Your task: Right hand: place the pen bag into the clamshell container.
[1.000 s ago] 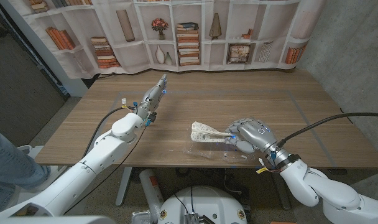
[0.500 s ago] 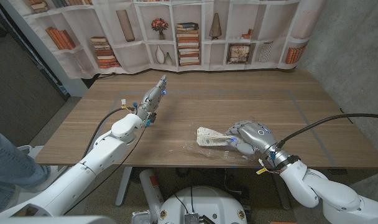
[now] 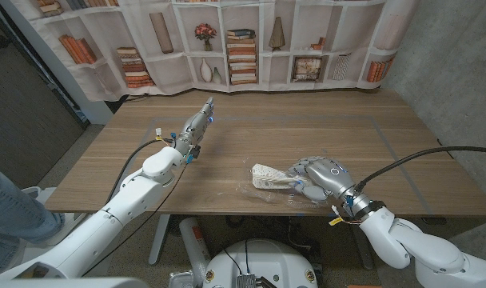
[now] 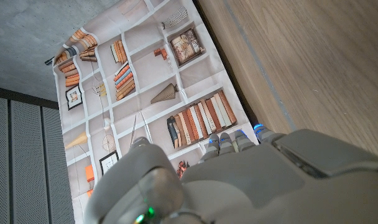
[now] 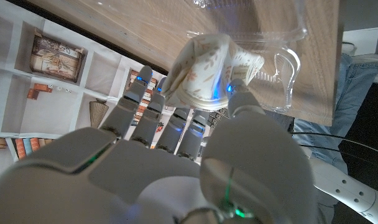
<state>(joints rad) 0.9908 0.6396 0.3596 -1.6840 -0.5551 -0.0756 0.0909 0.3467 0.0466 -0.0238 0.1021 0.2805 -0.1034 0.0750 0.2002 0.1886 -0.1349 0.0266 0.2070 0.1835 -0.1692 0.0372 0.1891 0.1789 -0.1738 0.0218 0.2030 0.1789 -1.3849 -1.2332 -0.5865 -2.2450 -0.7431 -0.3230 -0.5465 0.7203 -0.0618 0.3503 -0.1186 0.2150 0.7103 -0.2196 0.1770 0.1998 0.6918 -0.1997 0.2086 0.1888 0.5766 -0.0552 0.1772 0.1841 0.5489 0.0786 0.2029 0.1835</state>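
The pen bag (image 3: 272,174) is a cream, patterned fabric pouch, and my right hand (image 3: 321,179) grips its right end near the table's front edge. The bag hangs low over the clear plastic clamshell container (image 3: 263,193), which lies open just below it at the front of the table. In the right wrist view the pen bag (image 5: 204,71) is pinched between my fingers, with the clamshell container (image 5: 273,38) behind it. My left hand (image 3: 197,125) stands off to the left over the middle of the table, fingers stretched out, holding nothing.
The wooden table (image 3: 307,128) ends close to the container at its front edge. A curtain printed with bookshelves (image 3: 243,48) hangs behind the table. A person's leg in jeans (image 3: 7,208) shows at the left edge.
My right hand has barely moved, but is starting to open its grip on the pen bag over the clamshell container. The left arm has stayed still.
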